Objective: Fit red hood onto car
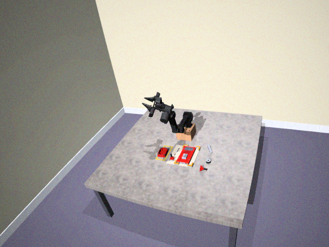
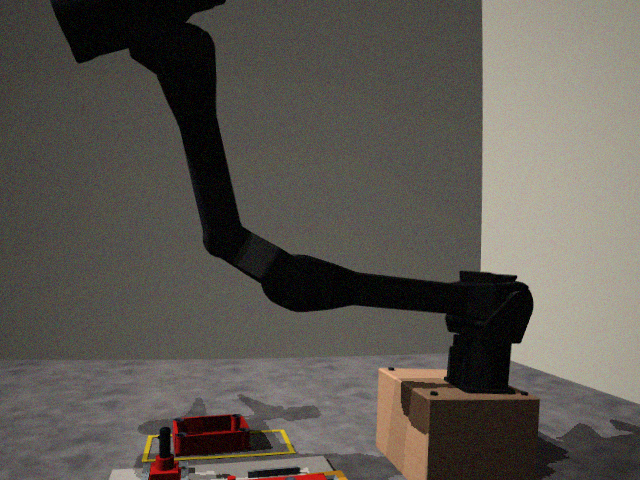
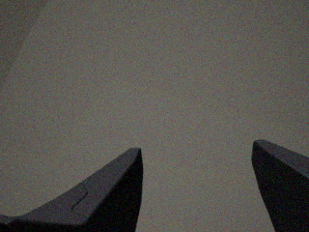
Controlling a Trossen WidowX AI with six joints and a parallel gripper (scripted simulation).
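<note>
The red hood (image 1: 162, 152) (image 2: 211, 440) lies on the table left of the jig in the top view. Its hollow side faces up in the exterior view, with dark bosses at the corners. The red chassis (image 1: 189, 156) sits in the cream jig board (image 1: 171, 162) between orange corner pieces. The light grey engine block (image 1: 184, 156) stands on its deck; the pegs are too small to make out. My gripper (image 1: 143, 101) (image 3: 198, 155) is open and empty, high above the table and pointing away from the parts. It is out of frame in the exterior view.
A yellow outline (image 1: 160, 159) (image 2: 222, 456) surrounds the hood. A red piece with a black post (image 1: 171, 157) (image 2: 164, 465) stands between hood and chassis. Right of the jig lie a pale bar (image 1: 209, 148), a wheel (image 1: 208, 160) and a red-and-black piece (image 1: 201, 168). My arm stands on a wooden block (image 1: 185, 136) (image 2: 480, 439).
</note>
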